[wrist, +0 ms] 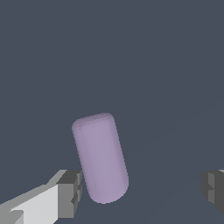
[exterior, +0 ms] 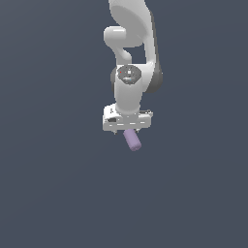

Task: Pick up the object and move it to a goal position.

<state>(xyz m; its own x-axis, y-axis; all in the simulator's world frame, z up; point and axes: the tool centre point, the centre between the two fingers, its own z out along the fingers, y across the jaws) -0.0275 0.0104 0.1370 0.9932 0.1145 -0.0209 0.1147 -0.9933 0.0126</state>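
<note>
The object (wrist: 100, 157) is a smooth lilac cylinder with rounded ends, lying on the dark grey floor. In the wrist view it lies between my fingers, close to one grey fingertip (wrist: 70, 192) and far from the other. My gripper (wrist: 142, 190) is open wide, and nothing is held. In the exterior view the white hand of my gripper (exterior: 127, 127) hangs straight over the object (exterior: 132, 140). One end of the cylinder pokes out below the hand, toward the exterior view's right; its other end is hidden by the hand.
The white arm (exterior: 131, 58) rises behind the hand toward the top of the exterior view. A plain dark grey floor (exterior: 58, 184) surrounds it, with no other objects in sight.
</note>
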